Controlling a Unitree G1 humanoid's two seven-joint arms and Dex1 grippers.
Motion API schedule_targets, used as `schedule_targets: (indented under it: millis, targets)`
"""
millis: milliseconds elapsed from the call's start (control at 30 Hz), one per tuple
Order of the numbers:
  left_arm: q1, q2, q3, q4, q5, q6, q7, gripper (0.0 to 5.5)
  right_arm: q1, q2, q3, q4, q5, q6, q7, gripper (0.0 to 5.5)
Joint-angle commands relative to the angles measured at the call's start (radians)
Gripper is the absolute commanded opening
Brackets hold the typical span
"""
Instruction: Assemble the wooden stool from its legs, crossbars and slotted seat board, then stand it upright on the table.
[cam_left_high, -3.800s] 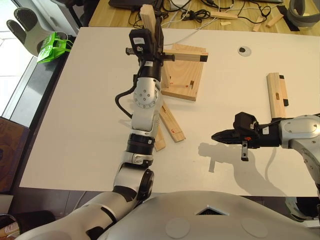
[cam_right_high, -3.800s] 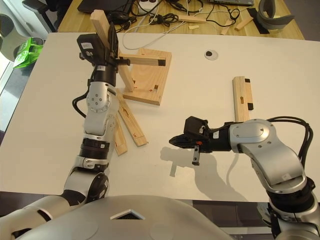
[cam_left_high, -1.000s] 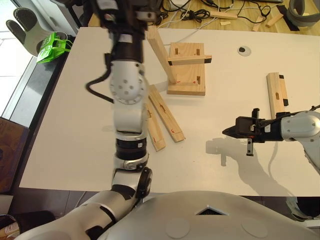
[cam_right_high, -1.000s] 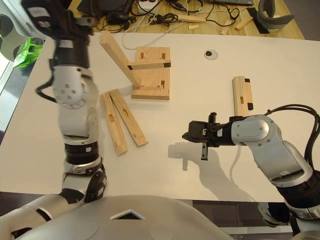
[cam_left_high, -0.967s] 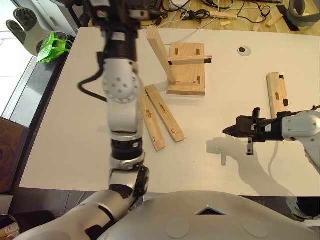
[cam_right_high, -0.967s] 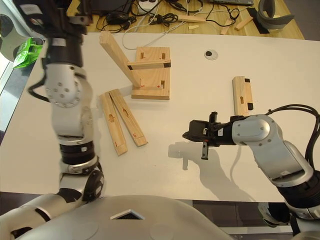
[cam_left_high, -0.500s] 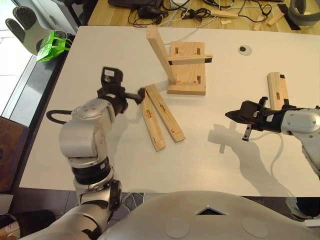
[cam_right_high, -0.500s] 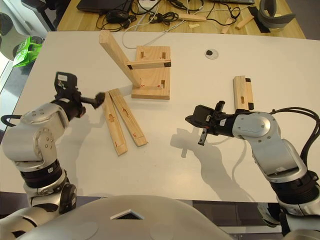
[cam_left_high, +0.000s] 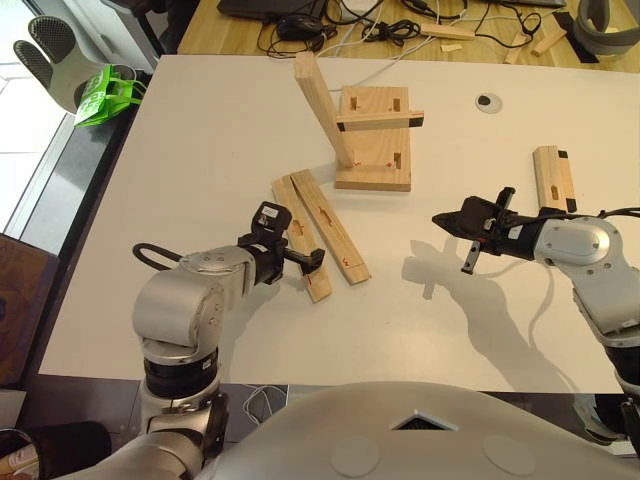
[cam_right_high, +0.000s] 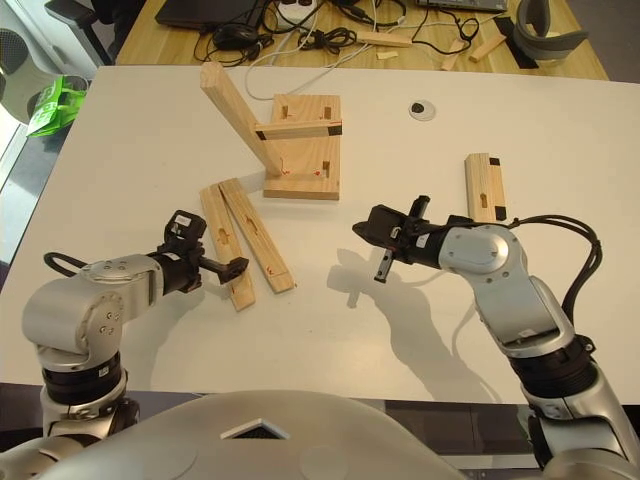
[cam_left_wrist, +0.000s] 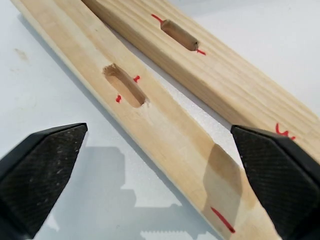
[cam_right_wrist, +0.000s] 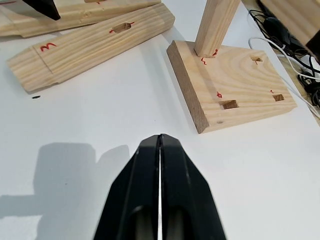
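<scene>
I had one pale upright wooden leg, with a crossbar fitted to it, seated in the square slotted seat board, far across the white surface. Three legs remained unfitted. One was the far-right loose leg. My left hand gaped wide, empty, straddling the nearer loose leg. My right hand hovered pinched closed, empty.

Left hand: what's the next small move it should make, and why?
Probably lower it and close on the loose leg. The left hand is open, its fingers straddle that leg just past its slot, and the leg lies flat, not yet fitted to the seat board.
</scene>
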Motion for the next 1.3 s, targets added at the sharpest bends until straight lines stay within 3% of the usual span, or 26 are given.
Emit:
schedule_targets:
  millis: [33,233,367,733,967,1200,1300]
  targets:
    - [-0.047,-0.041,-0.010,0.062,0.015,0.011,0.042,5.37,-0.022,0.005,0.005,0.023,-0.025,-0.023,-0.001,0.00]
    - [0.012,0.033,-0.015,0.107,0.024,-0.028,0.051,5.37,-0.043,0.031,-0.003,0.046,-0.040,-0.044,-0.012,0.00]
    - [0.045,0.053,0.000,0.148,0.022,-0.080,0.047,4.67,-0.062,0.055,-0.008,0.060,-0.046,-0.051,-0.025,0.00]
    - [0.009,-0.063,0.063,0.182,0.004,-0.154,0.059,2.91,-0.114,0.082,-0.051,0.107,-0.054,-0.061,-0.050,0.00]
    - [0.015,-0.109,0.091,0.186,0.031,-0.228,0.108,2.07,-0.173,0.104,-0.100,0.144,-0.047,-0.066,-0.081,0.00]
    - [0.001,-0.159,0.108,0.182,0.074,-0.353,0.182,2.06,-0.251,0.134,-0.170,0.206,-0.038,-0.084,-0.132,0.00]
    - [-0.014,-0.147,0.122,0.143,0.101,-0.432,0.207,2.06,-0.362,0.192,-0.295,0.284,-0.013,-0.107,-0.259,0.00]
